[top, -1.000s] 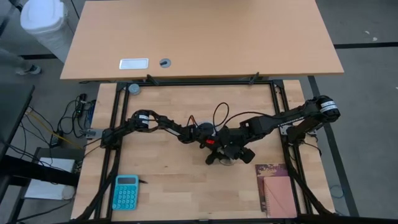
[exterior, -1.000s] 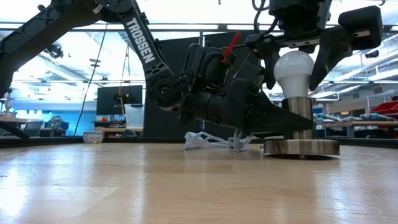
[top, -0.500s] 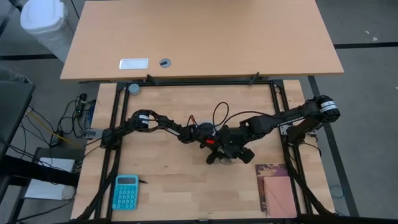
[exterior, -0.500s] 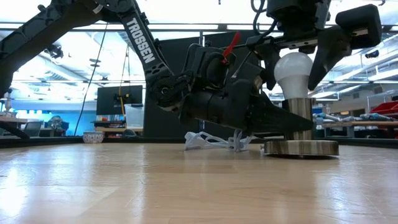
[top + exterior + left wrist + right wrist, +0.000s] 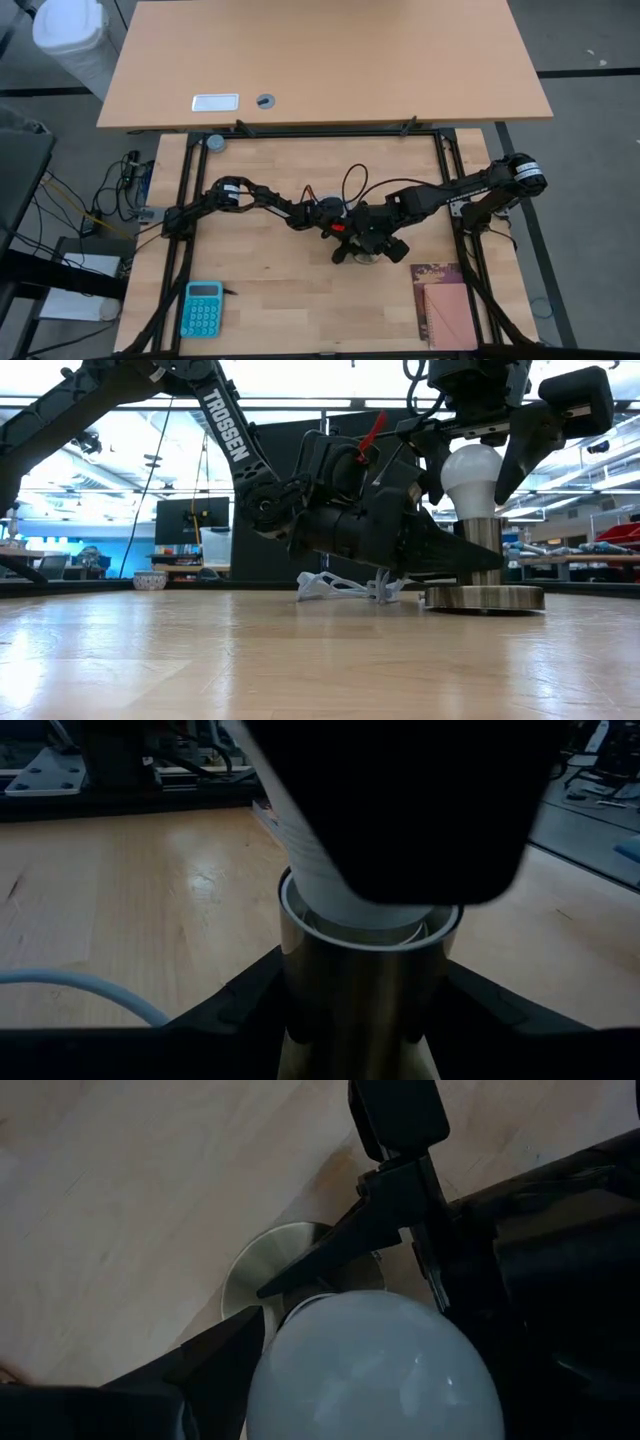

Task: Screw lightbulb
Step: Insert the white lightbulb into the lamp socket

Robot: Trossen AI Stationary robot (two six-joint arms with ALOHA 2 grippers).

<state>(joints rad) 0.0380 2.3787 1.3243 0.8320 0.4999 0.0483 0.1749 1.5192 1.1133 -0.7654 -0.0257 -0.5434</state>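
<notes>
While the lightbulb (image 5: 472,472) stands upright in the metal socket (image 5: 484,545), near mid-table, the right gripper (image 5: 482,460) sits over it from above, fingers spread on either side of the globe with a gap visible in the low view. Left gripper (image 5: 365,1010) lies low along the wood, fingers clamped on the socket tube just under the bulb. Round socket base (image 5: 485,597) rests flat on the table (image 5: 270,270). Open wood in front and toward the left edge; calculator (image 5: 202,308) and a notebook (image 5: 444,305) sit at the near corners, well apart. White cable (image 5: 340,587) lies behind the left arm. "TROSSEN" reads on that arm's link.
</notes>
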